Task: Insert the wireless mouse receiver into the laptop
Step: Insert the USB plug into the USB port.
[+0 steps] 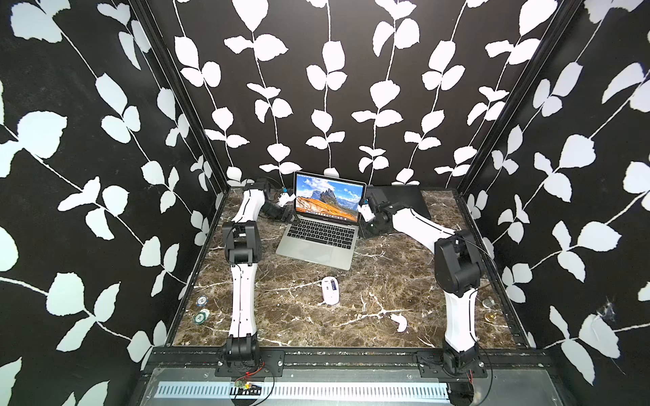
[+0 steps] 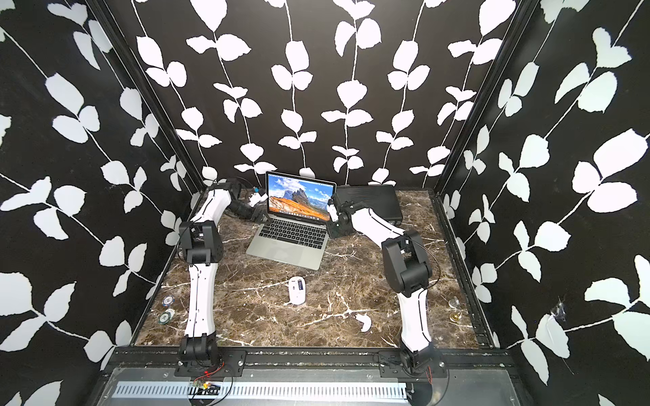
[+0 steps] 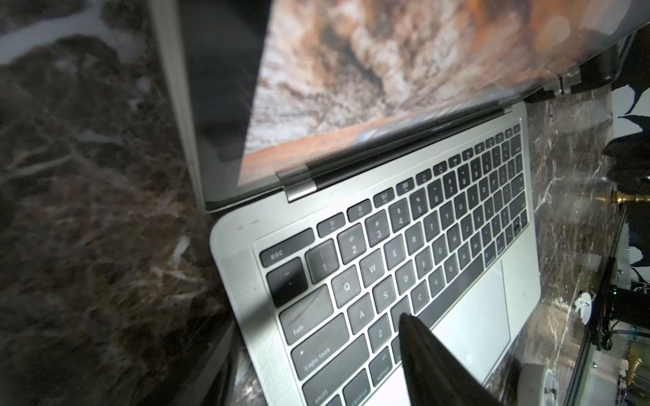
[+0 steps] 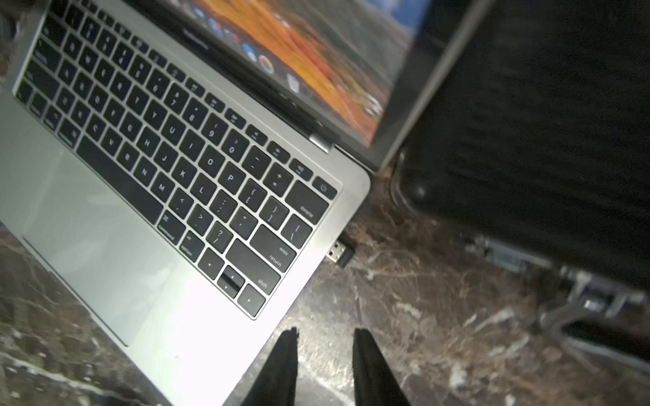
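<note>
**Receiver and right claw, right wrist view.** The receiver (image 4: 340, 253), a tiny black plastic stub with a bright metal plug, sits on the brown marble-patterned table (image 4: 422, 316). It is at the right side edge of the slim silver laptop (image 4: 197, 316) with black keys, level with the return key. Its plug end points into that edge. Much of the plug is bare, so I judge it not seated. Whether its tip has entered a port I cannot tell.

My right gripper (image 4: 325, 334) hangs near the receiver but clear of it, jaws apart with only table between them.

**Left claw.** My left gripper (image 1: 290, 214) is at the laptop's left rear corner. One dark finger (image 3: 422, 351) shows above the keys and the other is not clearly visible, so I cannot tell how its jaws stand.

**Handling, my judgement.**
- The receiver looks very light, rigid and smooth, with almost nothing to hold.
- I would pinch only the black cap across its two flat faces and leave the plug free.
- A slack or off-centre pinch would let it pivot or squirt out.
- The thin laptop may slide under the push, so bracing its far side seems wise.

**Elsewhere, both top views.** The white oval mouse (image 1: 330, 290) lies well in front of the laptop. A loose white curved cover piece (image 1: 400, 322) lies nearer the front edge. A flat black ribbed case (image 2: 369, 200) sits behind the right arm.
</note>
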Action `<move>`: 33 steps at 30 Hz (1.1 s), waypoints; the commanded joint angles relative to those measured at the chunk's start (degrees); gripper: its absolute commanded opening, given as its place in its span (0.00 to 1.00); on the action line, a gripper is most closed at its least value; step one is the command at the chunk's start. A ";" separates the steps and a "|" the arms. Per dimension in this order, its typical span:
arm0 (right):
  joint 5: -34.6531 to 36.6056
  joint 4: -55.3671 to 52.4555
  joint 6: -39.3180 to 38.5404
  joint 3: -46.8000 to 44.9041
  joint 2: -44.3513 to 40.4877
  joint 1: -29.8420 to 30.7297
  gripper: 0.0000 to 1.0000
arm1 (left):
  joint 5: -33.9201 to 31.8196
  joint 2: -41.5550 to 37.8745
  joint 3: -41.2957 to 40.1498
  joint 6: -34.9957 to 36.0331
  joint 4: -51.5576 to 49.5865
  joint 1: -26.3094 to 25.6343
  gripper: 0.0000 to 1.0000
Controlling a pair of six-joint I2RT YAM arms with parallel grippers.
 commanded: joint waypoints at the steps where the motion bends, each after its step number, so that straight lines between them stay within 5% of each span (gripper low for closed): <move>1: -0.41 4.57 20.03 -3.55 0.18 1.15 0.30 | 1.81 0.24 -1.19 0.18 -3.21 -1.39 0.73; 9: -1.66 11.59 26.59 -5.29 3.32 0.71 0.32 | 1.91 -0.12 -1.10 0.06 -3.02 -1.40 0.73; 33: -3.21 13.32 22.02 -0.69 9.69 -1.92 0.33 | 1.40 0.06 -0.97 0.11 -3.21 -1.40 0.73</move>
